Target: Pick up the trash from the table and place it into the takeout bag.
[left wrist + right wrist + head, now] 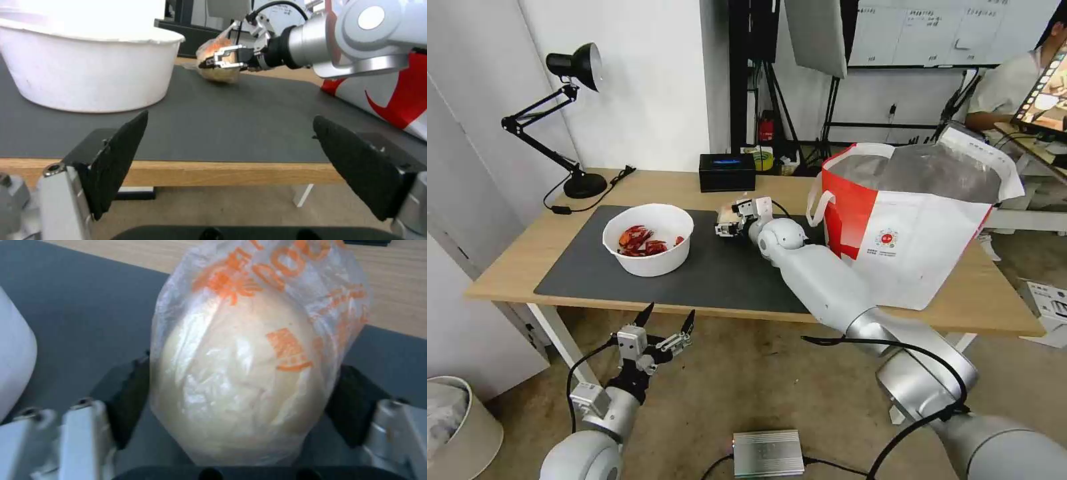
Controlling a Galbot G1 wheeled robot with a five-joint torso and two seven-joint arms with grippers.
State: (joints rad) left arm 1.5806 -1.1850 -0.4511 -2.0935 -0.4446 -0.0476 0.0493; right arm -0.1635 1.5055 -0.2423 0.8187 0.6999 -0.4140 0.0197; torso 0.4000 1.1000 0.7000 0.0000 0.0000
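A small clear bag with orange print and a pale round bun (240, 373) is the piece of trash between my right gripper's open fingers. That gripper (727, 223) is closing on it low over the dark mat (580, 280), near the mat's far edge. In the left wrist view the bun (218, 71) seems to touch the mat. The white bowl (648, 239) with red crayfish shells sits on the mat's left part. The takeout bag (907, 233) stands open at the right of the table (514, 267). My left gripper (667, 317) is held open in front of the table's front edge.
A black rectangular box (727, 172) stands at the table's back edge, behind the right gripper. A black desk lamp (570, 120) occupies the back left corner. On the floor lie a silver box (768, 453) and, far left, a pale bin (454, 427).
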